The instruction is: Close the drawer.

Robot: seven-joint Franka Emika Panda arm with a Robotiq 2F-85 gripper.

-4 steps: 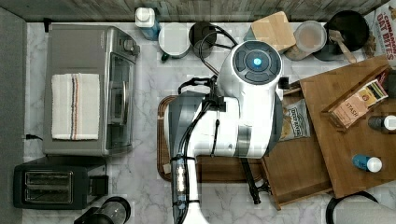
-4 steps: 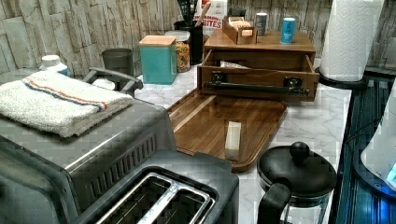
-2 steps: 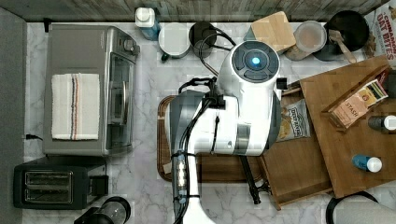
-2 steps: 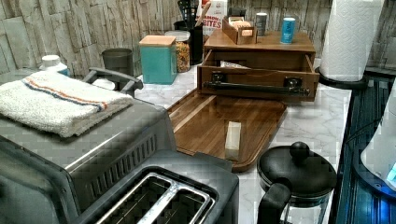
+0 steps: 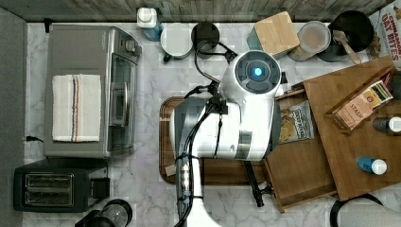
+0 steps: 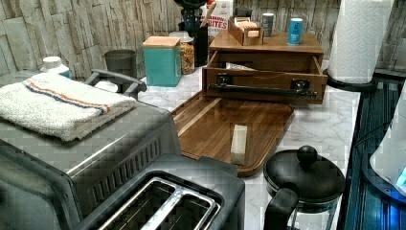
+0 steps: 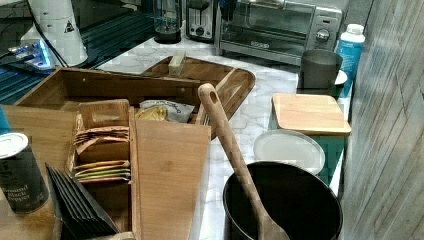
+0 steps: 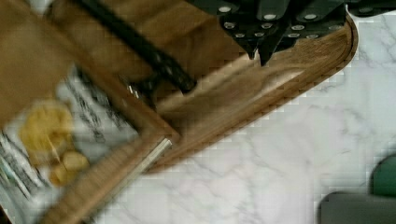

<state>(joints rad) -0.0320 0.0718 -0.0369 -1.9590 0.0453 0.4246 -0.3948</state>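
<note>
Hovering above the serving tray (image 8: 261, 88), the end effector (image 8: 259, 52) has its fingertips together, holding nothing. The drawer (image 6: 265, 78) stands pulled out of its wooden box (image 6: 268, 44) over the tray's edge, with a chip bag (image 5: 294, 122) lying inside. Its black handle (image 6: 263, 89) runs across the front. All rest on the marble bench (image 8: 299, 158).

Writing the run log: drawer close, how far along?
Nothing done yet: the drawer stands pulled out of its box, a snack bag lying inside. In hand: the gripper, fingers shut, hangs over the tray near the drawer's black handle. Left: the whole push in.
</note>
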